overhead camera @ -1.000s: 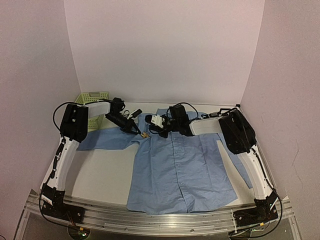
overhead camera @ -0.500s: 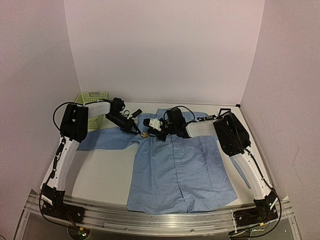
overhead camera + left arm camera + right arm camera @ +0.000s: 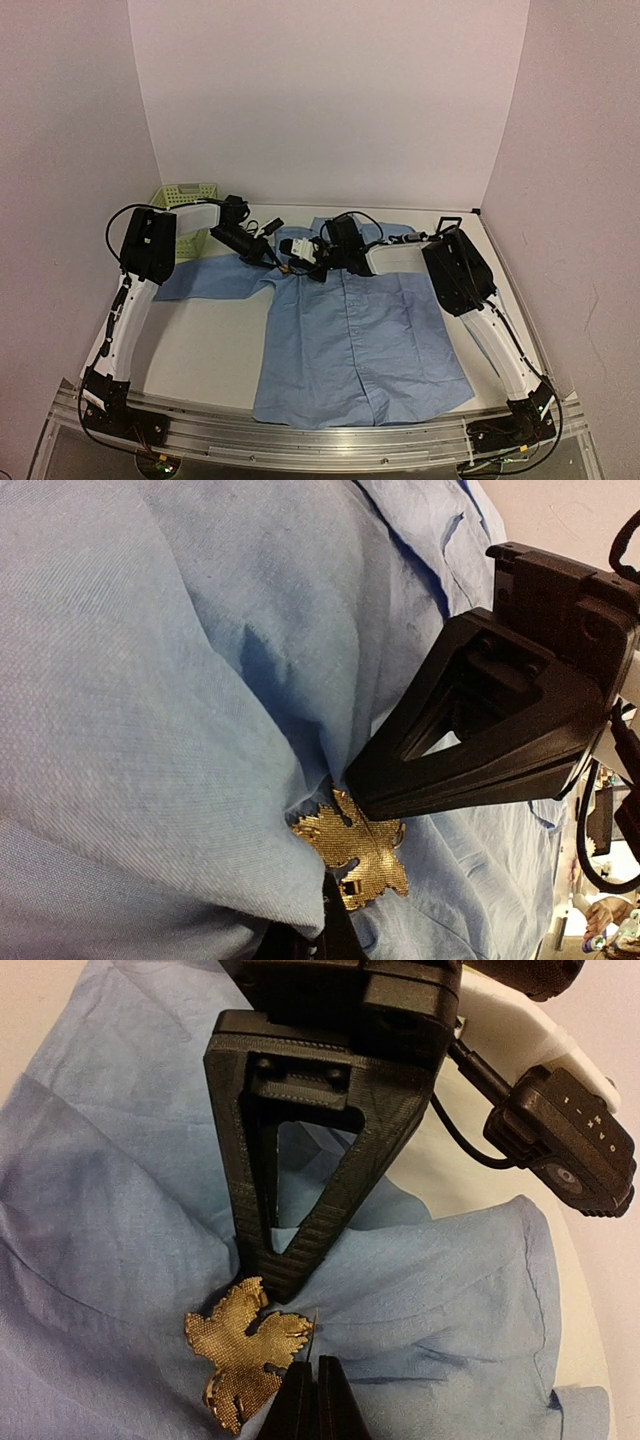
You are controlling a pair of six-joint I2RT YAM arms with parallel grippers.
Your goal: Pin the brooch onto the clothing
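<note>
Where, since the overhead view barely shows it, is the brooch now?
In the top view the brooch sits on the shirt left of its collar, where the left gripper and right gripper meet.

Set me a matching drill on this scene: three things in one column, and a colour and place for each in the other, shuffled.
Things:
1. brooch
2. shirt
3. basket

Colour and place:
A. pale green, far left corner of the table
B. gold, on blue fabric between the two arms' jaws
C. light blue, spread across the middle of the table

Pairs: 1-B; 2-C; 3-A
</note>
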